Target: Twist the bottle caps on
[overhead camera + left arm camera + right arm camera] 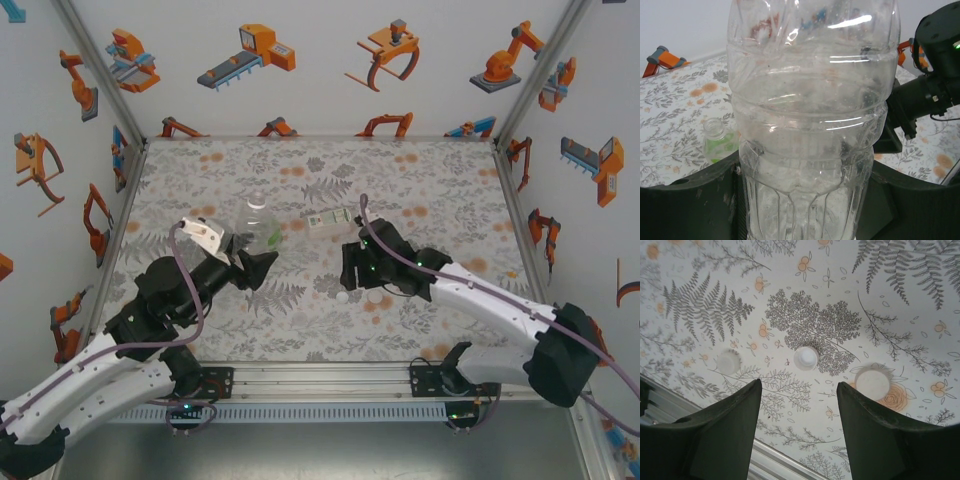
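Clear bottle (810,150) is being clamped by the left gripper (250,262), left of centre, presumably so it's steadied for capping. The right gripper (797,385), fingers spread and empty, is being hovered over the middle white cap (806,358) near centre, probably for pickup.

The top camera looks down from high behind. The right wrist camera, close above the table, shares its small round white plastic caps (344,297) (805,358).
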`<state>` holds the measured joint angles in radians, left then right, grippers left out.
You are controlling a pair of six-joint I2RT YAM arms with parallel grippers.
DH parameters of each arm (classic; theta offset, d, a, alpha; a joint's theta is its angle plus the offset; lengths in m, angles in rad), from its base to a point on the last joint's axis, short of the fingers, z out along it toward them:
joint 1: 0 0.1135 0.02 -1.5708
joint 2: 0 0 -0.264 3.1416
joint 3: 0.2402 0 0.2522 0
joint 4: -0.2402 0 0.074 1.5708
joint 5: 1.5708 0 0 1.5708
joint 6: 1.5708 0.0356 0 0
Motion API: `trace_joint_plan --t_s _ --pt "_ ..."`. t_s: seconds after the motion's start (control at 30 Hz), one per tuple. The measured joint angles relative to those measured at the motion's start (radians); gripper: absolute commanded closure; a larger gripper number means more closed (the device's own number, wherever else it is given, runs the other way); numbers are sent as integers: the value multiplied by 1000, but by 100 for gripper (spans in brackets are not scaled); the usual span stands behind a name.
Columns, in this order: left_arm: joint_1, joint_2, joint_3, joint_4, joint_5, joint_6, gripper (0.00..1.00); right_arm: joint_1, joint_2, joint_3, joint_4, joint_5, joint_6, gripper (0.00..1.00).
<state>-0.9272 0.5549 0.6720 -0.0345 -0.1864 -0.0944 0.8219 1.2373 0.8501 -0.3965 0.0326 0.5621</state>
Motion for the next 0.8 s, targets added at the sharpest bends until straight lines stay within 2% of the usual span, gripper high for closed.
trace_joint_plan --t_s 0.3,0.5,0.8 --pt "15 -1 0 -31 -2 3 100 27 136 24 -12 21 59 50" --pt "24 2 0 -42 -2 3 100 64 237 109 -30 24 85 50" --pt "32 -6 0 -42 -25 2 100 108 331 189 -105 93 102 49"
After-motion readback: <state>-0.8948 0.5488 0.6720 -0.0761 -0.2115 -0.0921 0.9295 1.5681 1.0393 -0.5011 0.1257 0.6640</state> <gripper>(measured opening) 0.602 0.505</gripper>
